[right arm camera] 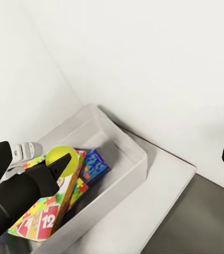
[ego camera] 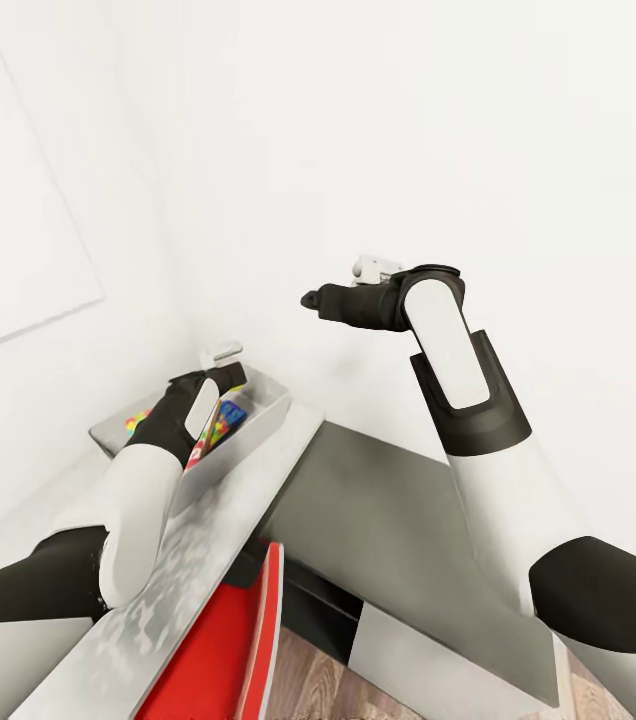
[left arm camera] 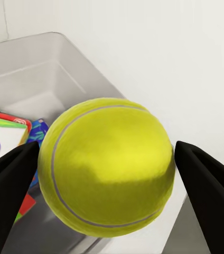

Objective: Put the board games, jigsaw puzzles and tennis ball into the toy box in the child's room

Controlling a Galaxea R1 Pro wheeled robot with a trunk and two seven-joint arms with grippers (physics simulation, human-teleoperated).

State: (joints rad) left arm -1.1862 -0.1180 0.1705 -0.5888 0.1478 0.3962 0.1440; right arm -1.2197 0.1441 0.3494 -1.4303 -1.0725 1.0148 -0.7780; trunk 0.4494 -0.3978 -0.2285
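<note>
Gripping the tennis ball (left arm camera: 106, 166), my left gripper (left arm camera: 106, 196) has one dark finger (left arm camera: 9, 190) on each side of it in the left wrist view; behind the ball is the toy box (left arm camera: 48, 58) with colourful board games (left arm camera: 6, 137) inside.

From the head view, my left gripper (ego camera: 220, 372) is over the toy box (ego camera: 276, 408), which stands at the far end of the table (ego camera: 208, 560), against the wall.

From the right wrist view, my right gripper (right arm camera: 112, 159) is spread wide and empty, high above the toy box (right arm camera: 125, 174); the tennis ball (right arm camera: 59, 156) hangs over the SKIP-BO box (right arm camera: 46, 214). I think I should lower a little and release gently, so the ball does not bounce out.
</note>
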